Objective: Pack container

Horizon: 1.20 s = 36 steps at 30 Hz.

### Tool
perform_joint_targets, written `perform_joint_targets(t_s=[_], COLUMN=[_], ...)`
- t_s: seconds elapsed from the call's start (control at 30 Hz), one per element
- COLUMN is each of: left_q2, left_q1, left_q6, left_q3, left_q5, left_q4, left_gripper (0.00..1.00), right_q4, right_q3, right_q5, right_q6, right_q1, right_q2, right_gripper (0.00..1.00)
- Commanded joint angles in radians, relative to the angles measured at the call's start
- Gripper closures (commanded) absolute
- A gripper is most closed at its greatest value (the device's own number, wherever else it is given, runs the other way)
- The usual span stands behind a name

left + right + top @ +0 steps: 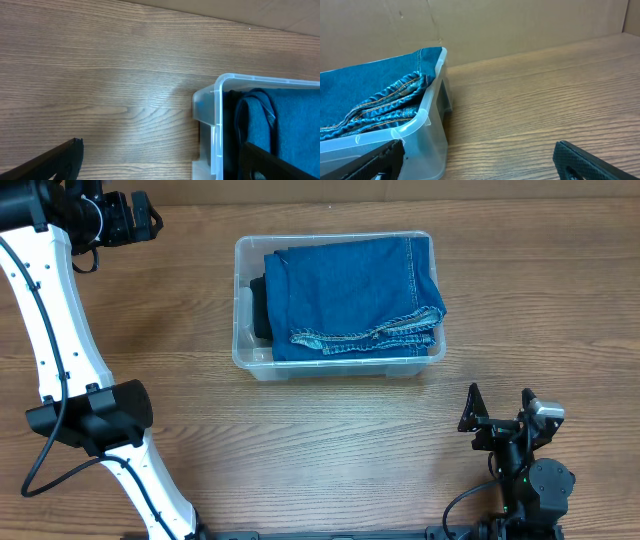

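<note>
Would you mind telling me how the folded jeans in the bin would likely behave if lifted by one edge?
Probably floppy: the jeans are layered soft denim, so they would likely unfold and sag. They fill most of the bin, so they may rub its walls and drag the thin plastic along.

container [216, 115] corner at right, blue jeans [295, 120] inside; left gripper [162, 147] jaws spread wide over table [100, 75]
</note>
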Motion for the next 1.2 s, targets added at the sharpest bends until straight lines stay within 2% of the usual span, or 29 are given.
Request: perform_joint_targets(t_s=[0.0, 0.13, 0.27, 0.47, 0.6, 1.0, 1.07, 1.1, 1.17], left_q2=[-0.025, -0.025, -0.029, -0.102, -0.207, -0.641, -0.732, -0.807, -0.887], left_q1=[0.002, 0.002, 0.001, -0.037, -0.060, -0.060, -0.061, -0.061, -0.061], left_q6=[-0.013, -0.009, -0.009, 0.006, 0.007, 0.040, 0.040, 0.040, 0.040], left_q3=[0.014, 0.014, 0.014, 0.004, -0.082, -0.763, -0.924, -1.061, -1.202], left_q5=[0.000, -0.113, -0.119, -0.117, -0.119, -0.134, -0.122, -0.106, -0.099], left_q4=[0.000, -0.072, -0.079, 0.132, 0.289, 0.596, 0.698, 0.785, 0.846], left_gripper=[0.00, 0.00, 0.00, 0.00, 0.00, 0.00, 0.00, 0.00, 0.00], right_q4=[0.010, 0.010, 0.010, 0.010, 0.010, 0.010, 0.010, 0.010, 0.010], right_q3=[-0.006, -0.006, -0.006, -0.006, -0.006, -0.006, -0.006, -0.006, -0.006], right_q5=[-0.006, -0.006, -0.006, -0.006, -0.006, -0.006, -0.006, -0.006, -0.006], right_q6=[0.000, 0.000, 0.000, 0.000, 0.000, 0.000, 0.000, 0.000, 0.000], right_q1=[-0.002, -0.002, -0.002, -0.002, -0.002, -0.002, -0.002, -0.002, -0.002], right_q2=[-0.013, -0.013, -0.013, -0.013, -0.013, -0.013, -0.013, -0.013, -0.013], right_gripper=[0.00, 0.00, 0.00, 0.00, 0.00, 0.00, 0.00, 0.00, 0.00])
